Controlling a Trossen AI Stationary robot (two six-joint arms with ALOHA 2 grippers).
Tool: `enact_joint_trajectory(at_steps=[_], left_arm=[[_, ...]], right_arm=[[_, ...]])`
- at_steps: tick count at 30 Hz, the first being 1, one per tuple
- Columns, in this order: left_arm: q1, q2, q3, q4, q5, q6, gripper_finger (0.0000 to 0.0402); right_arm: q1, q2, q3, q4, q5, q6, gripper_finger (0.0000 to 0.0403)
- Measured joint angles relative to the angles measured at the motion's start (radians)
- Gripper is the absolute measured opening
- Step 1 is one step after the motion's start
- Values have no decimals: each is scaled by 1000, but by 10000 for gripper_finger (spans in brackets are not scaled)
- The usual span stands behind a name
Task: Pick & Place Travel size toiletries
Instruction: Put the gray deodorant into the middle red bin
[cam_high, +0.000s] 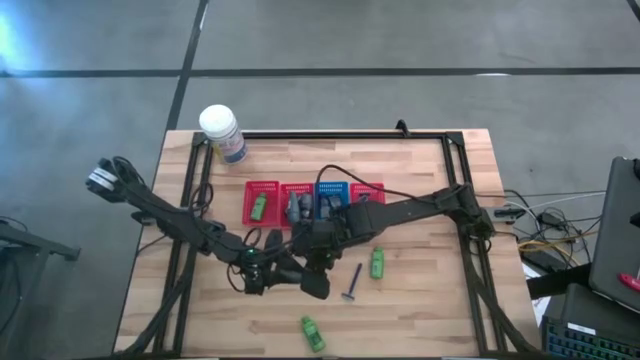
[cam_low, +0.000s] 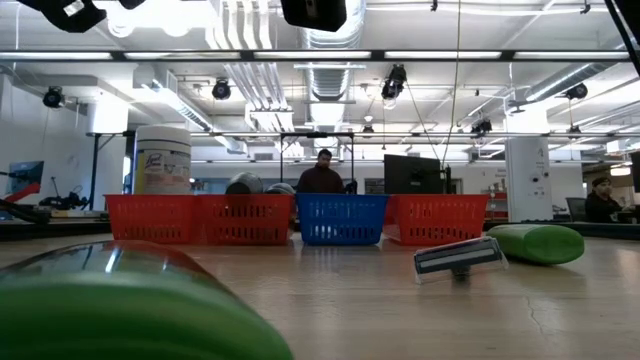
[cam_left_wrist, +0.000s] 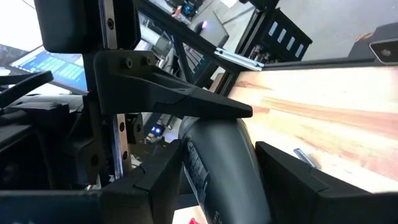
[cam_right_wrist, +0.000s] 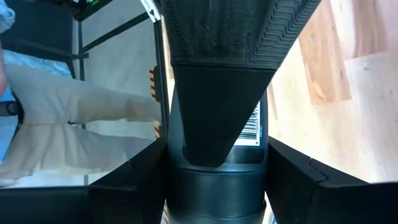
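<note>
Both hands meet over the tabletop (cam_high: 420, 310), on the near side of the basket row (cam_high: 314, 202). The left hand (cam_high: 262, 272) and the right hand (cam_high: 312, 262) are each clamped on one dark tube (cam_left_wrist: 217, 168), apparently mid-transfer. Confirm one grip is secure before releasing the other. Beside them lies the razor (cam_high: 353, 283); green bottles (cam_high: 377, 262) lie loose nearby. Beyond the row stands the jar (cam_high: 221, 132).

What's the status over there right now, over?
Left pincer and right pincer both clamped on one dark tube, mid-table. Razor and two green bottles loose nearby.
</note>
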Motion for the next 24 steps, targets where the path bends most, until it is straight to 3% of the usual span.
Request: enact_joint_trajectory(at_steps=[24], left_arm=[[0, 5, 1, 18, -53, -1, 193]], right_arm=[[-2, -1, 0, 5, -22, 1, 201]])
